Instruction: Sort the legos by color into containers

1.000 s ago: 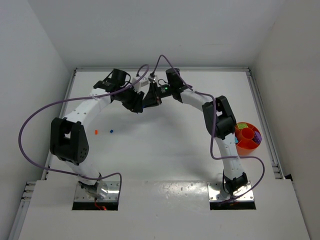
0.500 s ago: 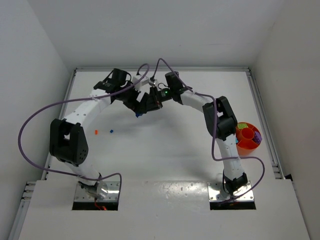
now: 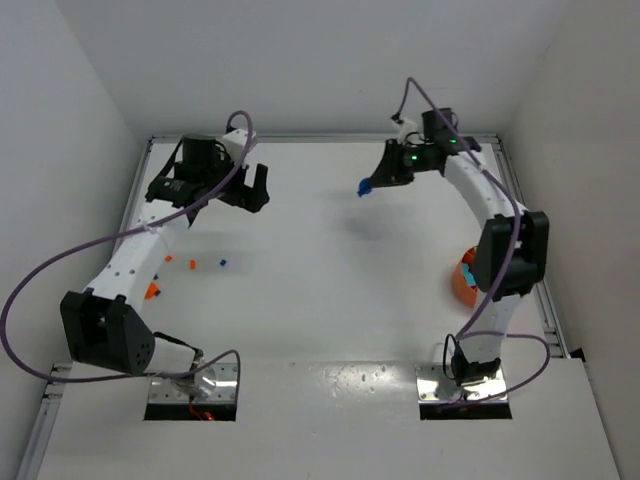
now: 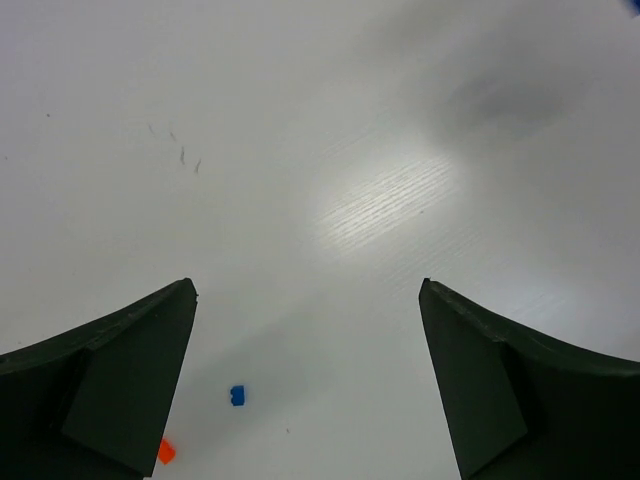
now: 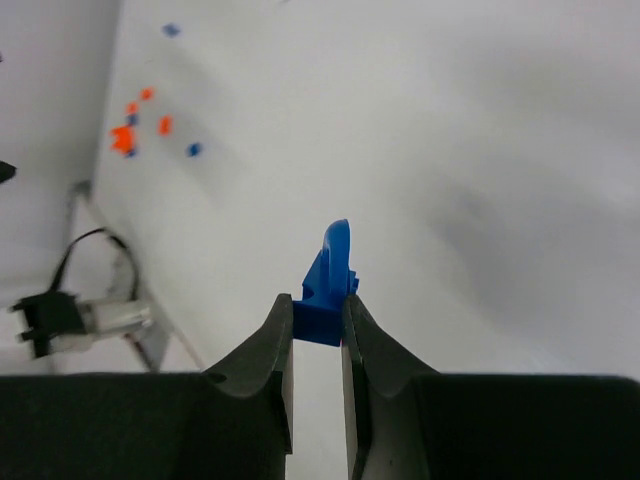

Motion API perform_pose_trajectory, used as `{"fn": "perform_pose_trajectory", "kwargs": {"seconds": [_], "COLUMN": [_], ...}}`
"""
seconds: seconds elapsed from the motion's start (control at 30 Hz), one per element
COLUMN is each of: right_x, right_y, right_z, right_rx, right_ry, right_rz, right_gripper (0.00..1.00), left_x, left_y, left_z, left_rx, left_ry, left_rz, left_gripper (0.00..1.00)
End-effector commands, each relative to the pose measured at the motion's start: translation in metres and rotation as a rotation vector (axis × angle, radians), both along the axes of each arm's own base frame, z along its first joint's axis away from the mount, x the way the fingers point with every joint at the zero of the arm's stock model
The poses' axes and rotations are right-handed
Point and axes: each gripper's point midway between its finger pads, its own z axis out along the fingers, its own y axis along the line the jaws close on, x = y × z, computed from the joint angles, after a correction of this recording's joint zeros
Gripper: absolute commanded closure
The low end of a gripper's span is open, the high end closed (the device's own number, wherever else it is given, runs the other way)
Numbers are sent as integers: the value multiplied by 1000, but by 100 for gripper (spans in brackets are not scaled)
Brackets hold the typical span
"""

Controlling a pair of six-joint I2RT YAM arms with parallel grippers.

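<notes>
My right gripper (image 5: 318,300) is shut on a blue lego (image 5: 331,272), which sticks out past its fingertips; in the top view the right gripper (image 3: 372,184) holds that lego (image 3: 364,188) above the far middle of the table. My left gripper (image 3: 255,190) is open and empty at the far left, with its jaws wide apart (image 4: 308,290). Small loose legos lie below it: a blue one (image 4: 237,395) and an orange one (image 4: 166,451). The orange bowl (image 3: 464,284) stands at the right, mostly hidden behind the right arm.
More small legos lie near the left edge: orange ones (image 3: 193,264) (image 3: 152,291) and a blue one (image 3: 222,263). In the right wrist view they show as a far cluster (image 5: 124,138). White walls close in the table on the left, back and right.
The two grippers were together at the far middle around the blue lego. The left one has opened and pulled back to the left; the right one has carried the lego off to the right.
</notes>
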Motion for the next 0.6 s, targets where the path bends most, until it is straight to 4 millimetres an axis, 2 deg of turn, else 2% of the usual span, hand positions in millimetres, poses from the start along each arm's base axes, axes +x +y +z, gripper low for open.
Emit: {"fn": "perform_pose_trajectory", "kwargs": {"seconds": [0.0,0.03,0.1,0.13,0.23,0.27,0.33,0.37,0.47,0.5,0.53,0.57], "right_x": [-7,-17,-33,-48,-68,-84,-97,-106,-118,-125,-131,-136], "right_y": [-73,-96,-118,-132,-160,-164,-172,-184,-206,-209,-212,-221], "right_z": [37,39,53,53,66,65,71,74,75,71,75,72], "right_rx": [-244,-287,-354,-401,-488,-487,-500,-541,-650,-674,-704,-749], "right_ry": [-141,-119,-162,-169,-243,-200,-205,-207,-267,-267,-293,-290], "right_rz": [-104,-113,-83,-21,106,143,205,211,257,280,293,305], "right_gripper": [100,100,100,100,100,100,100,100,100,100,100,100], "left_x": [25,30,36,39,44,46,50,56,60,61,60,62], "left_y": [6,2,-4,-7,-22,-25,-29,-33,-37,-39,-42,-38], "left_z": [-14,-11,-12,-14,-16,-19,-25,-29,-32,-39,-42,-47], "left_rx": [-20,-14,-12,-12,-20,-27,-29,-37,-54,-51,-63,-57], "left_ry": [34,28,13,6,-7,2,20,31,42,54,65,71], "left_rz": [95,94,45,22,-96,-109,-128,-140,-185,-199,-216,-212], "left_gripper": [0,0,0,0,0,0,0,0,0,0,0,0]}}
